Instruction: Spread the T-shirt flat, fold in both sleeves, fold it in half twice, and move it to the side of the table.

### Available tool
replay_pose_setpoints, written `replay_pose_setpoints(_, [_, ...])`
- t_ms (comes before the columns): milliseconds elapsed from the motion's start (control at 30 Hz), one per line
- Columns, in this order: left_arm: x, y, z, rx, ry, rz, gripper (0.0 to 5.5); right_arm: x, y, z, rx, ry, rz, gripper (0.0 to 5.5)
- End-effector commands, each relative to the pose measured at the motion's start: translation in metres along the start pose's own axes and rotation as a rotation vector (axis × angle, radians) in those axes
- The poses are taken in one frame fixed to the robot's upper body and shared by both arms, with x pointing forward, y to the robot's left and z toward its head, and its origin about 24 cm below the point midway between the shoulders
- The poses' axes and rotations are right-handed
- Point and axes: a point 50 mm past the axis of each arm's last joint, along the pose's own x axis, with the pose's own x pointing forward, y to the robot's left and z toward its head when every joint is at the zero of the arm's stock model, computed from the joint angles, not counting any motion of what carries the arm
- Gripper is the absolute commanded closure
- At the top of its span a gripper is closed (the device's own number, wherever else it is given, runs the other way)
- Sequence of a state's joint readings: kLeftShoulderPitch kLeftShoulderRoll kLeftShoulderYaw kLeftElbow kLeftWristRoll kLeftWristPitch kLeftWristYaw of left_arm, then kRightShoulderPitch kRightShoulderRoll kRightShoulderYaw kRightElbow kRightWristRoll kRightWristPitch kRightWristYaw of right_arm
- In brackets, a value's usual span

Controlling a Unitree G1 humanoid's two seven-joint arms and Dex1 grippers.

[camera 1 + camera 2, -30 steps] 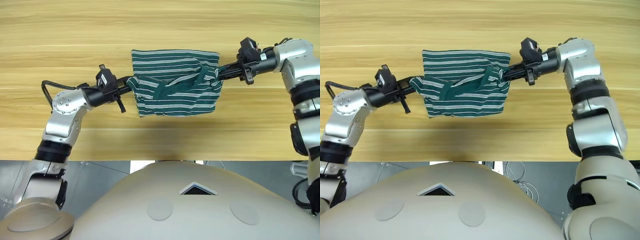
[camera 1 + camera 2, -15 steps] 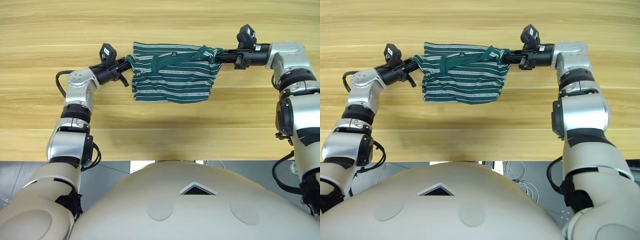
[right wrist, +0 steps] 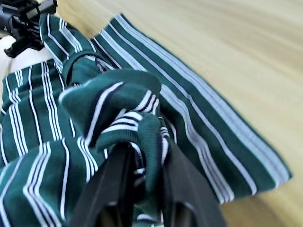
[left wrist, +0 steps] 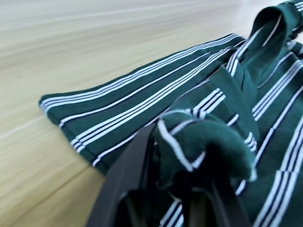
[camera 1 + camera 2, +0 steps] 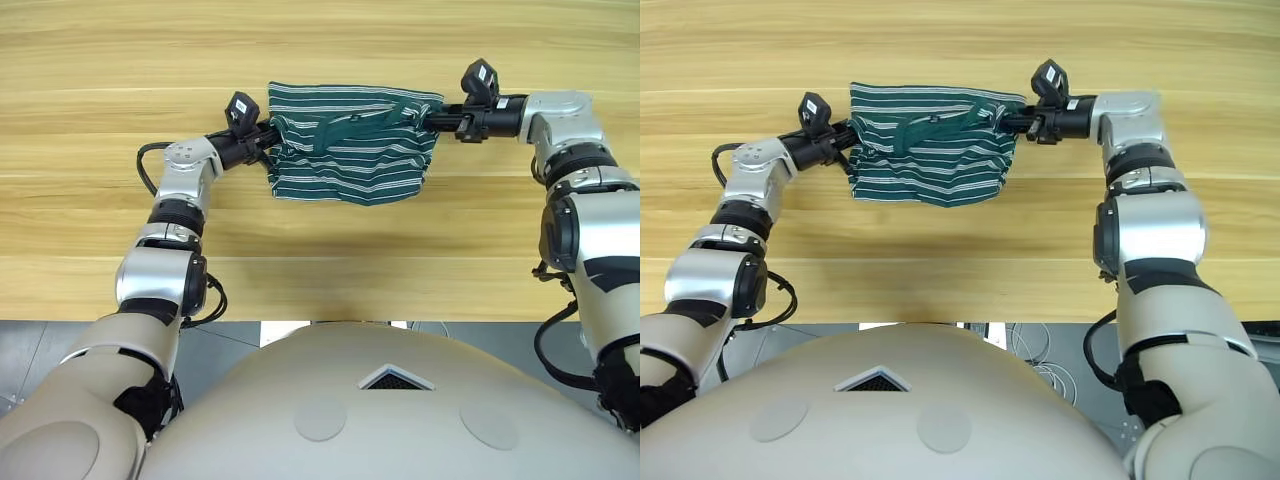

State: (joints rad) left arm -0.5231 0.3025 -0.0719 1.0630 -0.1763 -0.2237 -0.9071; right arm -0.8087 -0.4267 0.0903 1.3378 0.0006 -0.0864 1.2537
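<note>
Since a second before, both my arms had stretched farther out over the tabletop [image 5: 320,40], carrying the shirt's [image 5: 350,155] gripped corners away from my body toward its far edge. My left arm [image 5: 182,185] reached forward with its wrist turned inward, and my right arm [image 5: 565,110] mirrored it, so the two pointed at each other. My left jaws were clenched on a bunched fold at the shirt's left side, my right jaws on one at its right. The green striped shirt lay folded between them, mid-tabletop.
</note>
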Motion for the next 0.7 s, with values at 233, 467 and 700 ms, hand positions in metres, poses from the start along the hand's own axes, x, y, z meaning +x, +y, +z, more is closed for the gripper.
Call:
replay_pose_setpoints(233, [0.005, 0.012, 0.005, -0.11, -0.03, 0.17, 3.39, -0.001, -0.004, -0.008, -0.007, 0.011, -0.124, 3.11])
replay_pose_setpoints(467, [0.007, 0.013, -0.002, -0.253, -0.067, 0.276, 2.34, 0.002, -0.011, 0.004, -0.032, -0.108, -0.272, 2.88])
replay_pose_setpoints(700, [0.016, 0.014, -0.002, -0.437, -0.097, 0.397, 1.17, 0.004, -0.011, 0.028, -0.135, -0.323, -0.371, 2.88])
